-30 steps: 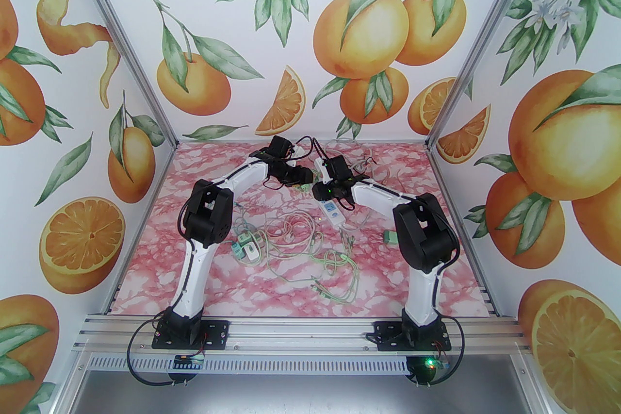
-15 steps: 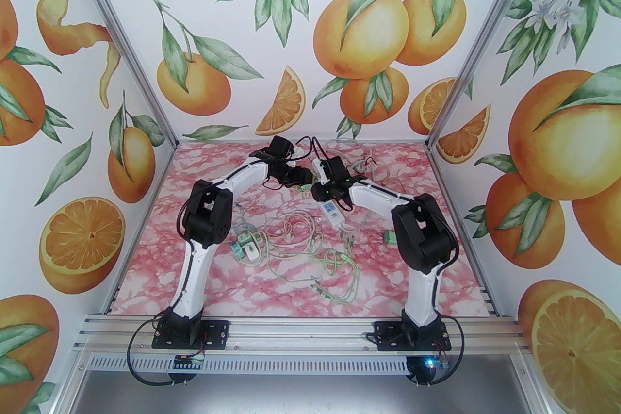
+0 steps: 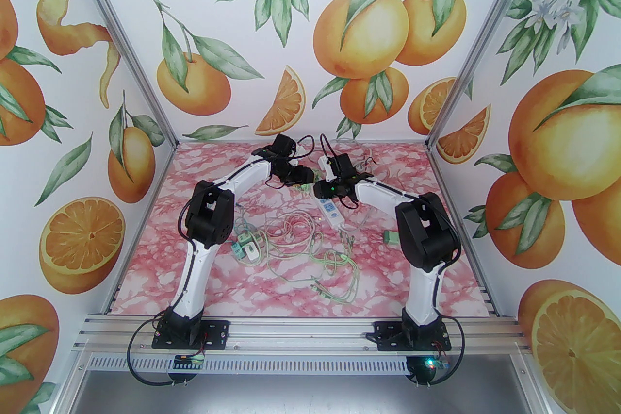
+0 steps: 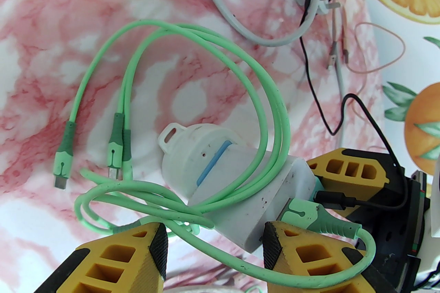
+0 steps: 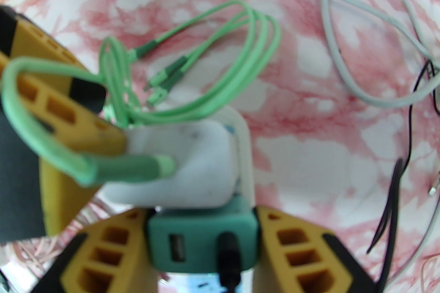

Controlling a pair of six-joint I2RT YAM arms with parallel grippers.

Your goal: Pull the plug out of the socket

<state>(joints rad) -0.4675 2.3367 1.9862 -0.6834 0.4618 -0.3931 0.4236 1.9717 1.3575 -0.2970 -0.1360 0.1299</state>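
Over pink marble table [image 3: 398,286]: clamps teal plug [image 5: 192,228] in right gripper [image 5: 201,216]; straddles white socket [image 4: 237,212] with left gripper [image 4: 215,233], grip unclear.

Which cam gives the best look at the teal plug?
Right wrist: the teal plug sits close and centred between the right fingers, port face and black cable visible. Left wrist catches a sliver of it behind the white block. Top external: too small to make out between the wrists.

No text, brand or number can be read. The white power strip [image 3: 331,210] on the table [image 3: 291,300] bears small blue markings, too small to make out; the socket block [image 4: 240,216] and teal plug [image 5: 202,226] show nothing legible
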